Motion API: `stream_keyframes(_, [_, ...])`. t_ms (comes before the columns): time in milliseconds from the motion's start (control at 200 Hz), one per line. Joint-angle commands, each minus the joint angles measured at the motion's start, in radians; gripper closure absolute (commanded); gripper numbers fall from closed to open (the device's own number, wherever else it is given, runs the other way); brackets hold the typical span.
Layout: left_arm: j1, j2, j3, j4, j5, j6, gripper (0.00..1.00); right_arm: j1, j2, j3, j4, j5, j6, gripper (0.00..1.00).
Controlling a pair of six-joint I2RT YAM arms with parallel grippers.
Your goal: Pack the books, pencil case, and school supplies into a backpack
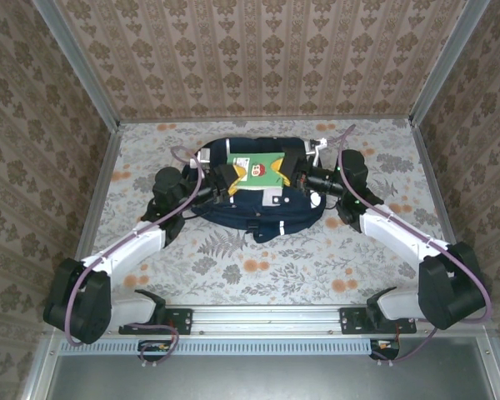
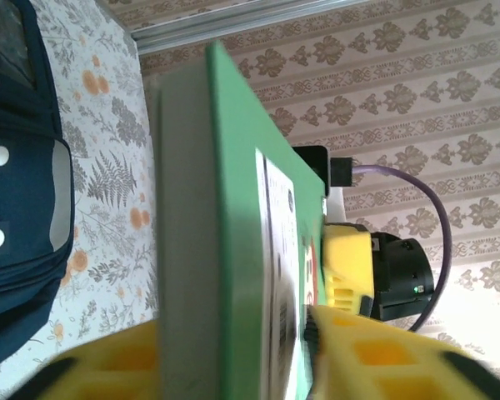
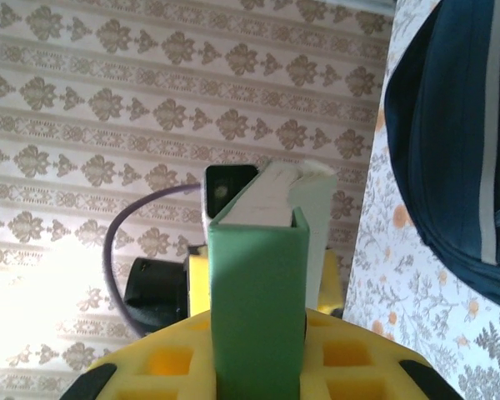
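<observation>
A green book (image 1: 262,169) with a red-white picture is held over the navy backpack (image 1: 258,212) in the middle of the table. My left gripper (image 1: 229,179) grips the book's left end. In the left wrist view its yellow fingers (image 2: 375,354) press both faces of the book (image 2: 233,233), with the backpack (image 2: 17,167) at the left. My right gripper (image 1: 298,177) is shut on the book's right end. In the right wrist view the book's green spine (image 3: 258,283) stands between that gripper's (image 3: 258,367) pads, beside the backpack (image 3: 458,150).
The floral tablecloth (image 1: 258,267) has free room in front of the backpack. Patterned walls (image 1: 258,58) close in the back and sides. A metal rail (image 1: 258,317) runs along the near edge.
</observation>
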Motion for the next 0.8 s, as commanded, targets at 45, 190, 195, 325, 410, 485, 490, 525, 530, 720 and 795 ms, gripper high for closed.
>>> stream_keyframes(45, [0.014,-0.045,-0.016,-0.049,0.002,0.044,0.65,0.011,0.003,0.056,0.037,-0.079,-0.012,1.00])
stream_keyframes(190, [0.050,-0.070,-0.012,-0.098,0.002,0.064,0.95,0.010,0.008,0.085,-0.071,-0.084,-0.071,0.52])
stream_keyframes(195, [0.051,-0.071,-0.011,-0.102,0.001,0.066,0.95,0.010,0.008,0.087,-0.079,-0.084,-0.075,0.51])
stream_keyframes(325, [0.108,-0.141,0.006,-0.241,0.010,0.124,1.00,0.012,-0.011,0.158,-0.345,-0.033,-0.251,0.32])
stream_keyframes(410, [0.172,-0.208,0.029,-0.396,0.017,0.192,1.00,0.024,-0.027,0.219,-0.562,0.060,-0.401,0.29])
stream_keyframes(485, [0.251,-0.269,0.062,-0.566,0.016,0.273,1.00,0.047,-0.014,0.285,-0.735,0.148,-0.505,0.29])
stream_keyframes(490, [0.257,-0.272,0.064,-0.577,0.016,0.278,1.00,0.050,-0.012,0.290,-0.744,0.154,-0.516,0.29])
stream_keyframes(525, [0.297,-0.299,0.078,-0.643,0.014,0.310,1.00,0.065,0.003,0.325,-0.810,0.199,-0.561,0.29])
stream_keyframes(530, [0.303,-0.303,0.081,-0.655,0.014,0.315,1.00,0.068,0.005,0.328,-0.819,0.207,-0.567,0.29])
stream_keyframes(720, [0.515,-0.402,0.136,-0.932,0.015,0.439,1.00,0.173,0.149,0.475,-0.967,0.405,-0.692,0.36])
stream_keyframes(795, [0.559,-0.425,0.157,-1.008,-0.010,0.480,1.00,0.219,0.220,0.553,-1.016,0.482,-0.733,0.38])
